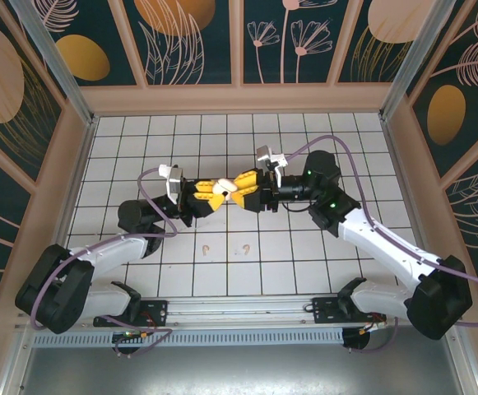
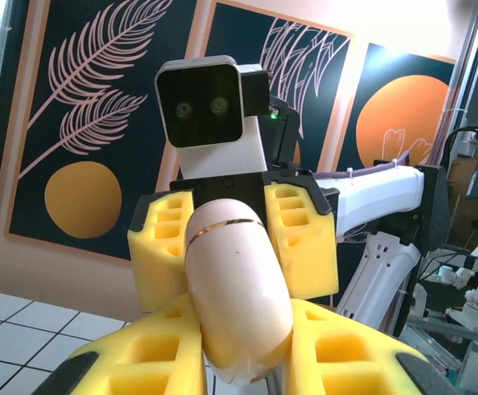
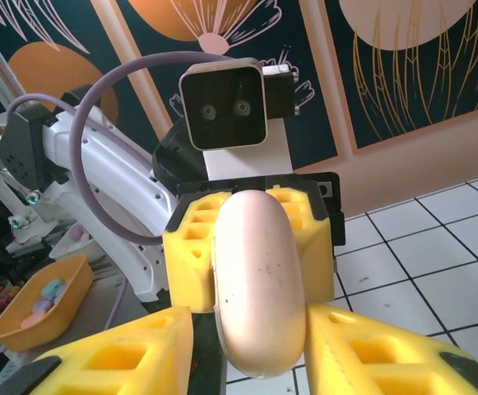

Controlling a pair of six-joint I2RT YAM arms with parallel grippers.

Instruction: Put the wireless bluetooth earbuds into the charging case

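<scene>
Left wrist view is showing the left gripper (image 2: 243, 350) clamping its yellow foam fingers (image 2: 132, 362) against both sides of the charging case (image 2: 234, 288). The case is a smooth, pale pinkish-white oval with a thin seam ringing it near the far end. The right gripper (image 2: 226, 234) is facing it from the opposite side, its pads (image 2: 304, 239) flanking that far end. In the right wrist view, one of its fingers is lying against the case while a thin dark gap is showing beside the other. I cannot tell whether this second grip is tight.

From above, the two grippers are meeting nose to nose over the middle of the white tiled table (image 1: 140, 140), with the case hanging between them, raised off the surface. One earbud (image 1: 206, 248) is lying on the tiles nearer the arm bases, and a second earbud (image 1: 244, 248) is lying near it but apart. Both are sitting well clear of the case and the fingers. A purple cable (image 3: 115, 82) is arching over the left arm. Dark panels with leaf and disc patterns are surrounding the table.
</scene>
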